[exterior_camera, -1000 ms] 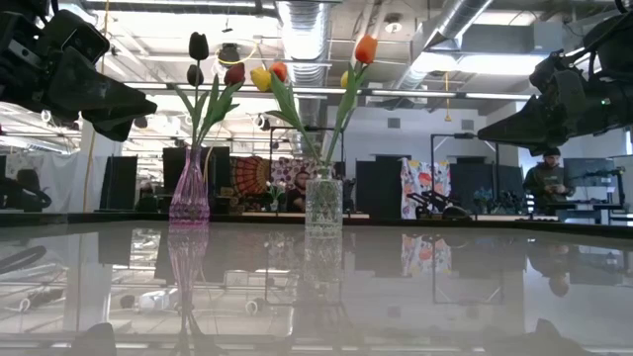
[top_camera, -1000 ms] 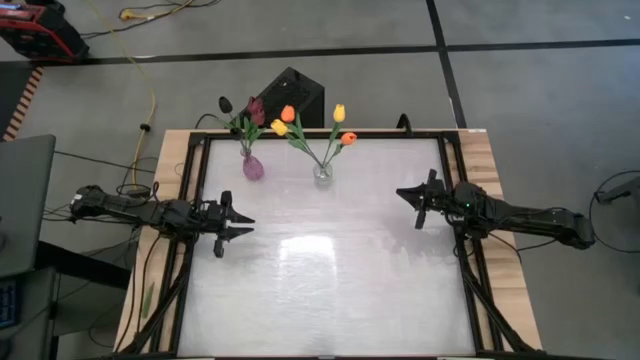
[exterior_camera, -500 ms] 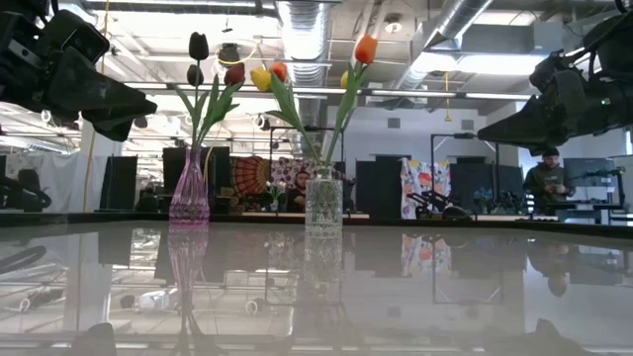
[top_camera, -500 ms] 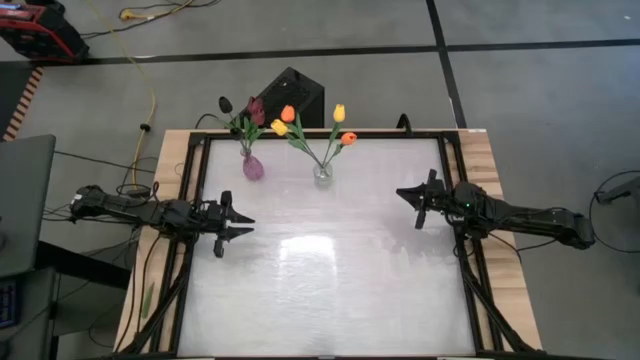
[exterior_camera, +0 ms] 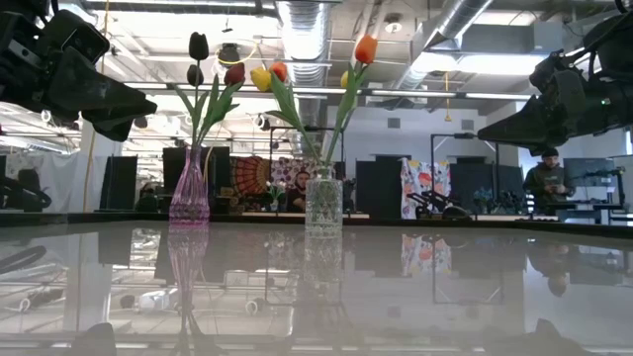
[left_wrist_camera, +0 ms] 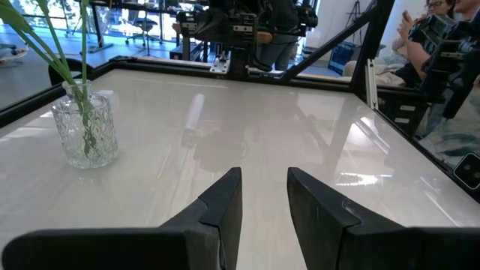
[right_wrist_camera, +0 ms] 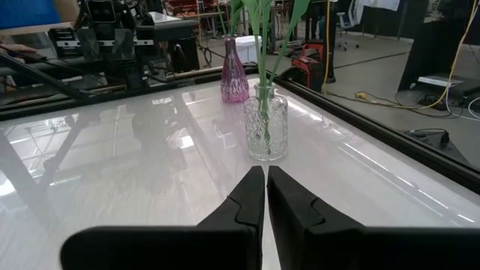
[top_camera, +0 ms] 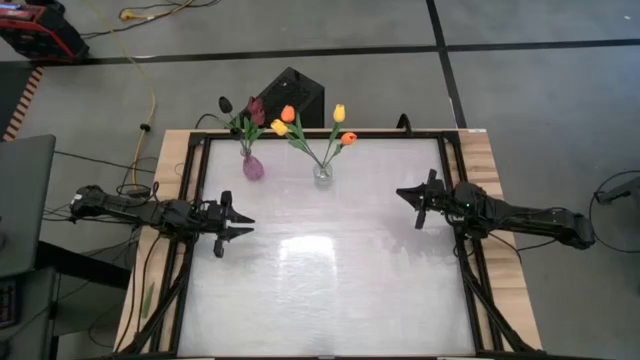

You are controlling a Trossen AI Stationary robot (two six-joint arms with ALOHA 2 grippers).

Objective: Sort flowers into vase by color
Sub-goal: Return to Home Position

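Note:
Two vases stand at the table's far edge. A pink vase (top_camera: 253, 167) (exterior_camera: 189, 196) holds dark maroon and black tulips (top_camera: 252, 108). A clear glass vase (top_camera: 322, 173) (exterior_camera: 322, 202) (left_wrist_camera: 85, 133) (right_wrist_camera: 267, 132) holds orange and yellow tulips (top_camera: 312, 122) (exterior_camera: 364, 48). The stems stand in the vases' necks. My left gripper (top_camera: 238, 228) (left_wrist_camera: 264, 189) hovers over the table's left side, open and empty. My right gripper (top_camera: 408, 194) (right_wrist_camera: 265, 180) hovers over the right side, shut and empty.
The white glossy tabletop (top_camera: 330, 270) lies bare between the two arms. A black frame (top_camera: 196, 170) runs along the table's edges. A person (exterior_camera: 546, 183) stands in the room beyond the table, and another person's hand and phone (left_wrist_camera: 417, 22) show past the right side.

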